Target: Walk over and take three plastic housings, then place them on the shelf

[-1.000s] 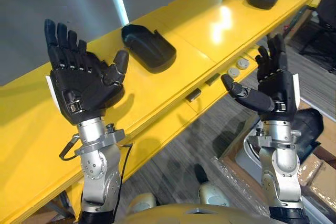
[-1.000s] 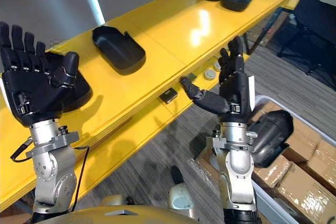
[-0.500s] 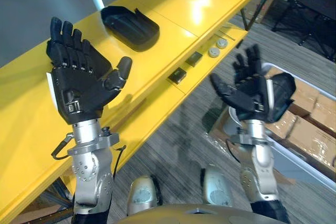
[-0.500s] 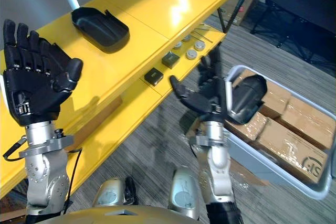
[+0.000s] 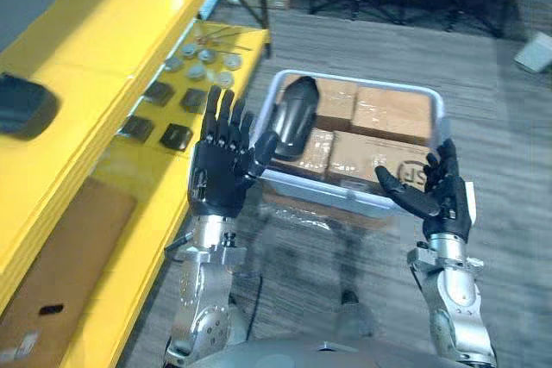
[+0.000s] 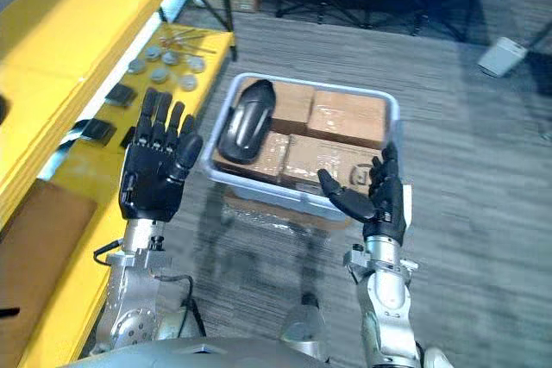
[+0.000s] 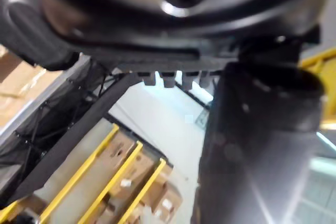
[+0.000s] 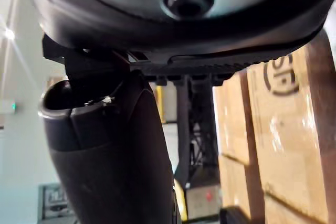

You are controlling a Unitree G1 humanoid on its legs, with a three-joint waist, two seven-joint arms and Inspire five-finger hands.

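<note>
My left hand [image 5: 222, 170] and right hand [image 5: 434, 193] are raised, fingers spread, both empty. The housing [image 5: 293, 115] lies on boxes [image 5: 390, 115] in the bin's [image 5: 321, 189] left corner. Its long axis points away from me, and my left hand is nearer.

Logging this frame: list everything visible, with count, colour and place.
shelf: one, yellow, along the left
housings on shelf: three, black, on its top
round discs: several, silvery, lower ledge
small blocks: four showing, dark, lower ledge
board: one, brown, lower ledge
bin: one, pale grey, on the floor
cardboard boxes: four showing, brown, inside bin
housing in bin: one, black, lying on the boxes
left hand: one, dark, raised, open, empty
right hand: one, dark, raised, open, empty
</note>
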